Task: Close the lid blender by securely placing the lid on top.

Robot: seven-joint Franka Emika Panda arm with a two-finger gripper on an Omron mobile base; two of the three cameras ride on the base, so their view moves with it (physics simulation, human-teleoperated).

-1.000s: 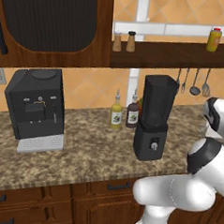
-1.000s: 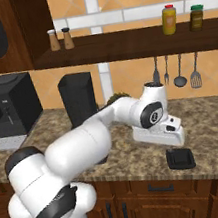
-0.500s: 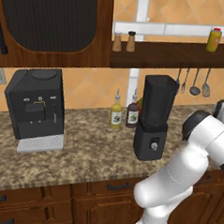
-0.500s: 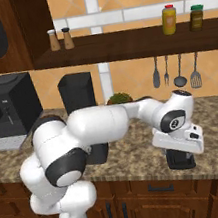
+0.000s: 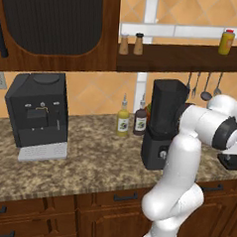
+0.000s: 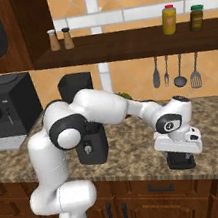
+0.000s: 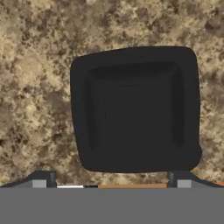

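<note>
Hand view looks straight down on the lid (image 7: 134, 109), a black squarish cap lying flat on the speckled granite counter (image 7: 39, 78), with the two finger tips (image 7: 42, 179) spread wide, one at each lower corner of the lid, not touching it. Jaws are fully apart, nothing held. Right base view: gripper (image 6: 180, 158) hangs just above the lid (image 6: 182, 163) on the counter (image 6: 134, 152), near the front edge, well right of the blender (image 6: 85, 120). Blender jar top is uncovered. Left base view: blender (image 5: 162, 123) stands behind the arm, two bottles (image 5: 132, 119) just left of it, coffee machine (image 5: 37, 113) far left. Utensils (image 6: 175, 71) hang on the wall under the shelf (image 6: 130, 44).
</note>
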